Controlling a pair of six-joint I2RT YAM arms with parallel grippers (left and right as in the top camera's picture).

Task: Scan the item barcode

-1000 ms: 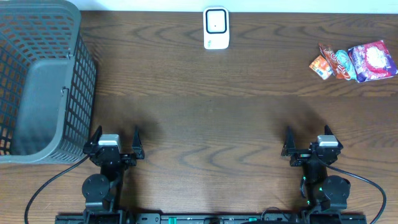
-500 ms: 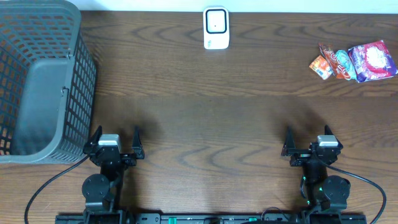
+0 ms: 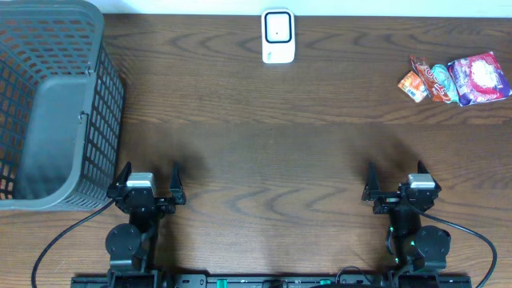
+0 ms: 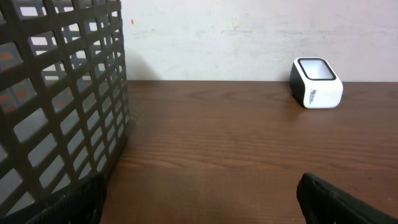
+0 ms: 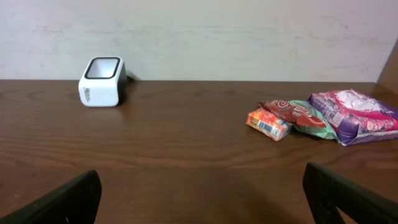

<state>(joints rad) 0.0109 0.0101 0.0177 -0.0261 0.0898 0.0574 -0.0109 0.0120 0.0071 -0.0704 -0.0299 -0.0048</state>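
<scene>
A white barcode scanner [image 3: 278, 36] stands at the back middle of the table, its dark window facing up; it also shows in the left wrist view [image 4: 316, 82] and the right wrist view [image 5: 102, 81]. Three snack packets lie at the far right: a small orange one [image 3: 414, 86] [image 5: 268, 124], a red-and-green one [image 3: 436, 82] [image 5: 298, 113] and a pink-and-purple one [image 3: 478, 78] [image 5: 357, 116]. My left gripper [image 3: 150, 174] [image 4: 199, 191] is open at the front left, nothing between its fingers. My right gripper [image 3: 398, 179] [image 5: 202, 186] is open at the front right, far short of the packets.
A tall grey mesh basket [image 3: 48, 104] [image 4: 62, 106] fills the left side, close beside my left gripper. A pale wall runs behind the table's far edge. Bare dark wood lies between the grippers and the scanner.
</scene>
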